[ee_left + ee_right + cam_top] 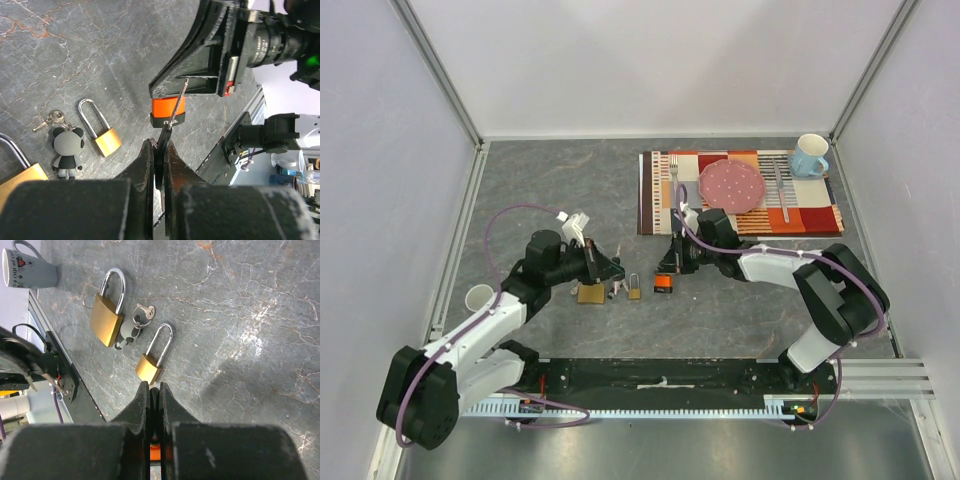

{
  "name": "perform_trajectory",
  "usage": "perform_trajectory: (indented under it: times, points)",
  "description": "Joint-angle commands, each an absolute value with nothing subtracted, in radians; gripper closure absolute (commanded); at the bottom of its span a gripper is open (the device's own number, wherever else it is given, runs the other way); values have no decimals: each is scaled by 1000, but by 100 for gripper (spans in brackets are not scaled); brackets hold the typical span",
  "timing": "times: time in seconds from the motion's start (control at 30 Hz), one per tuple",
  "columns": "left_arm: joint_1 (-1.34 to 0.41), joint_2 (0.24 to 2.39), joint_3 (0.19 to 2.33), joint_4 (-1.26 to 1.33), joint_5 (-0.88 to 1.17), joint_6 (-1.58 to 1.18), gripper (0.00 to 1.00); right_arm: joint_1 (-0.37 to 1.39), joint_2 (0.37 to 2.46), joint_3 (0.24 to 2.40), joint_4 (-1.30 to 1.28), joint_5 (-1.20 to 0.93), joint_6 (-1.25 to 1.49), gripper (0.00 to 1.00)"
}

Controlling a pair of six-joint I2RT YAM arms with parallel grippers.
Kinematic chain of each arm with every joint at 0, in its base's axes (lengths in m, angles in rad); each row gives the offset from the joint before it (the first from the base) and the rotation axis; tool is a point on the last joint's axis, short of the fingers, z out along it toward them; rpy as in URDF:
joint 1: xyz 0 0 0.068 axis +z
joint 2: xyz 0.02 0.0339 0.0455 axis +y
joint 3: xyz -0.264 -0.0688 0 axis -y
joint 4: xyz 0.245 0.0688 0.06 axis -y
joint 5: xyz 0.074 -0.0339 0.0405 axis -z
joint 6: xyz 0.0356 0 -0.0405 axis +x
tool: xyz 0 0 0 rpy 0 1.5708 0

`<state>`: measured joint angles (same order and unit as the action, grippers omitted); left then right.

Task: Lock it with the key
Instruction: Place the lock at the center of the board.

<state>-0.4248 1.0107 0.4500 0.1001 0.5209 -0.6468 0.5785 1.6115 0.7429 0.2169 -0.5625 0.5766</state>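
The left gripper pinches the key; the right gripper clamps the orange lock at twelve o'clock: feed it in straight.

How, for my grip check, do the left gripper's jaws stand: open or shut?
Shut on the key: the left gripper pinches the black head, and the thin blade points at the orange padlock.

White links, black joints, looping purple cables, matte black left hand and right hand
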Motion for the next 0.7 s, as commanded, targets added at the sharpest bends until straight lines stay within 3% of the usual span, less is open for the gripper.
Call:
perform_trajectory:
  times: [0.0,0.67]
  points:
    - [-420,950,420,130,564,-597,98,578,1635,795,270,-604,580,100]
    - [-420,968,388,239,638,-630,98,580,1801,861,169,-604,525,95]
